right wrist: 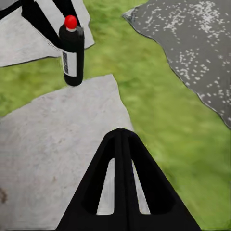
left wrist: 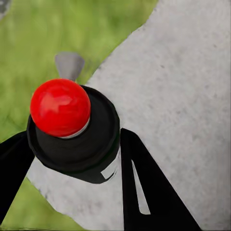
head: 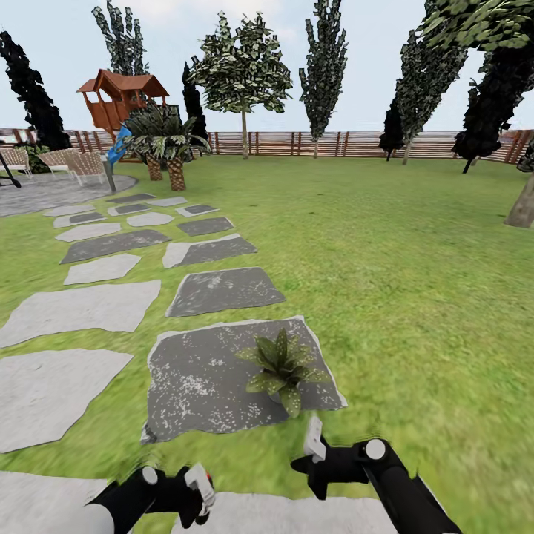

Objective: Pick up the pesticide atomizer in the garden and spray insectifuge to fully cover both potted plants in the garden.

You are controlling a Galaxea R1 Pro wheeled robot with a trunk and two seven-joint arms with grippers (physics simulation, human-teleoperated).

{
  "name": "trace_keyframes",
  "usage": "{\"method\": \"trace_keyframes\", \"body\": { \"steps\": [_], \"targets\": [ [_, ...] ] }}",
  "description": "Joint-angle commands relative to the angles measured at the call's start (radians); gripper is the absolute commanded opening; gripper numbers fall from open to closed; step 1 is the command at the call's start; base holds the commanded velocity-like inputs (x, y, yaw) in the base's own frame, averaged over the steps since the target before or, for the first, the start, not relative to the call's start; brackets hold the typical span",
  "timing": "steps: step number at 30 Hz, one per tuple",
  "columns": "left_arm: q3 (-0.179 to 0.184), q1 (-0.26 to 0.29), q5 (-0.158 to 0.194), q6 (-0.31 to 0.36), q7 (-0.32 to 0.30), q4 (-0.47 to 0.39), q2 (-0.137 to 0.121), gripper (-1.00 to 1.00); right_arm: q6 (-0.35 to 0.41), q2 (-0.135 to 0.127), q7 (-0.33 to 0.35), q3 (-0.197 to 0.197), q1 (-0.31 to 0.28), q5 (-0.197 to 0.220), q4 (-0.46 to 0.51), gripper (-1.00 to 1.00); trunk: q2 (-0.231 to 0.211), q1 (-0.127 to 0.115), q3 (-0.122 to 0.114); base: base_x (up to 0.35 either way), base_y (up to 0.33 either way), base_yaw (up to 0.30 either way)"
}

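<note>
Pesticide atomizer (right wrist: pixel 72 53), a small black bottle with a round red cap and a white label, sat clenched between the black fingers of the left gripper (head: pixel 194 493). It was low over the near edge of the garden's pale grey paving slab (head: pixel 297 515). In the left wrist view its capped end faced the camera, so its long axis ran roughly along the fingers.

One potted plant (head: pixel 284 367), a low rosette of pointed olive-green speckled leaves, stood at the near right corner of a dark grey speckled stone slab (head: pixel 200 378). It lay ahead of the bottle and off to its right, with a strip of green lawn (head: pixel 415 282) between. The right gripper (head: pixel 315 449) was the nearer of the two to that plant, yet it carried nothing, its fingers pressed together to a point. The spray would probably have to be swung rightward and forward.

Counted: one bottle, one rosette in sight, and two scaly-trunked palms (head: pixel 165 141) far off by the brown slat fence (head: pixel 334 143).
</note>
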State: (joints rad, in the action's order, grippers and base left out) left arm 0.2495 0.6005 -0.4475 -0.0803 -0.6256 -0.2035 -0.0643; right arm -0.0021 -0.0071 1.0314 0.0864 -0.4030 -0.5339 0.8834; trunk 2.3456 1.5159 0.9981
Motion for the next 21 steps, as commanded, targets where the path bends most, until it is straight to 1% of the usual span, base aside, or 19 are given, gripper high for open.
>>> {"method": "trace_keyframes", "body": {
  "steps": [1, 2, 3, 4, 5, 6, 8, 9, 10, 11, 12, 13, 15, 16, 17, 18, 19, 20, 21],
  "targets": [
    [-0.003, -0.014, 0.029, -0.010, 0.037, 0.000, -0.001, -1.00, -0.001, -0.001, 0.001, 0.001, 0.000, -0.004, -0.019, 1.00, 0.000, 0.000, 0.001, 0.000, 0.000, 0.000],
    [-0.004, -0.027, 0.085, -0.011, 0.077, 0.001, -0.001, -1.00, -0.002, -0.001, -0.001, 0.001, 0.000, -0.004, -0.037, 1.00, 0.000, 0.000, 0.001, 0.000, 0.000, 0.000],
    [-0.004, -0.034, 0.119, -0.012, 0.097, 0.002, -0.002, -1.00, -0.002, -0.002, -0.006, 0.002, 0.000, -0.004, -0.042, 1.00, 0.000, 0.000, 0.001, 0.000, 0.000, 0.000],
    [-0.005, -0.049, 0.178, -0.016, 0.133, 0.001, -0.003, -1.00, -0.003, -0.003, -0.020, 0.002, 0.000, -0.004, -0.046, 1.00, 0.000, 0.000, 0.001, 0.000, 0.000, 0.000],
    [-0.007, -0.067, 0.248, -0.040, 0.185, 0.001, -0.003, -1.00, -0.003, -0.003, -0.041, 0.002, 0.001, -0.004, -0.049, 1.00, 0.000, 0.000, 0.001, 0.000, 0.000, 0.000],
    [-0.008, -0.084, 0.292, -0.075, 0.234, 0.001, -0.003, -1.00, -0.003, -0.004, -0.058, 0.002, 0.001, -0.004, -0.050, 1.00, 0.000, 0.000, 0.001, 0.000, 0.000, 0.000],
    [-0.010, -0.109, 0.349, -0.115, 0.342, 0.002, -0.003, -1.00, -0.005, -0.008, -0.106, 0.003, 0.004, -0.005, -0.076, 1.00, 0.000, 0.000, 0.001, 0.000, 0.000, 0.000],
    [-0.010, -0.114, 0.365, -0.121, 0.381, 0.002, -0.003, -1.00, -0.007, -0.008, -0.139, 0.003, 0.005, -0.005, -0.100, 1.00, 0.000, 0.000, 0.001, 0.000, 0.000, 0.000],
    [-0.011, -0.122, 0.388, -0.127, 0.433, 0.002, -0.003, -1.00, -0.018, -0.009, -0.200, 0.003, 0.005, -0.004, -0.141, 1.00, 0.000, 0.000, 0.001, 0.000, 0.000, 0.000],
    [-0.010, -0.127, 0.401, -0.128, 0.460, 0.002, -0.002, -1.00, -0.042, -0.010, -0.264, 0.002, 0.005, -0.002, -0.184, 1.00, 0.000, 0.000, 0.001, 0.000, 0.000, 0.000],
    [-0.010, -0.132, 0.417, -0.129, 0.486, 0.002, -0.001, -1.00, -0.065, -0.010, -0.304, 0.002, 0.006, -0.001, -0.212, 1.00, 0.000, 0.000, 0.001, 0.000, 0.000, 0.000],
    [-0.010, -0.135, 0.430, -0.129, 0.500, 0.003, 0.000, -1.00, -0.105, -0.010, -0.353, 0.002, 0.007, -0.001, -0.254, 1.00, 0.000, 0.000, 0.001, 0.000, 0.000, 0.000],
    [-0.010, -0.140, 0.454, -0.129, 0.510, 0.004, 0.000, -1.00, -0.153, -0.009, -0.425, 0.003, 0.007, 0.001, -0.322, 1.00, 0.000, 0.000, 0.001, 0.000, 0.000, 0.000],
    [-0.011, -0.142, 0.475, -0.130, 0.518, 0.004, 0.000, -1.00, -0.167, -0.008, -0.472, 0.003, 0.007, 0.002, -0.358, 1.00, 0.000, 0.000, 0.001, 0.000, 0.000, 0.000],
    [-0.011, -0.147, 0.505, -0.131, 0.534, 0.004, 0.000, -1.00, -0.175, -0.006, -0.530, 0.003, 0.007, 0.002, -0.390, 1.00, 0.000, 0.000, 0.001, 0.000, 0.000, 0.000],
    [-0.012, -0.157, 0.561, -0.136, 0.569, 0.002, 0.000, -1.00, -0.198, -0.004, -0.647, 0.003, 0.008, 0.008, -0.431, 1.00, 0.000, 0.000, 0.001, 0.000, 0.000, 0.000],
    [-0.012, -0.161, 0.596, -0.140, 0.595, 0.002, -0.002, -1.00, -0.234, -0.003, -0.742, 0.003, 0.012, 0.019, -0.458, 1.00, 0.000, 0.000, 0.001, 0.000, 0.000, 0.000],
    [-0.012, -0.164, 0.615, -0.147, 0.610, 0.001, -0.002, -1.00, -0.271, -0.003, -0.809, 0.003, 0.018, 0.032, -0.479, 1.00, 0.000, 0.000, 0.001, 0.000, 0.000, 0.000],
    [-0.013, -0.168, 0.639, -0.169, 0.628, 0.002, -0.005, -1.00, -0.347, -0.003, -0.912, 0.003, 0.031, 0.064, -0.519, 1.00, 0.000, 0.000, 0.001, 0.000, 0.000, 0.000]
  ]
}}
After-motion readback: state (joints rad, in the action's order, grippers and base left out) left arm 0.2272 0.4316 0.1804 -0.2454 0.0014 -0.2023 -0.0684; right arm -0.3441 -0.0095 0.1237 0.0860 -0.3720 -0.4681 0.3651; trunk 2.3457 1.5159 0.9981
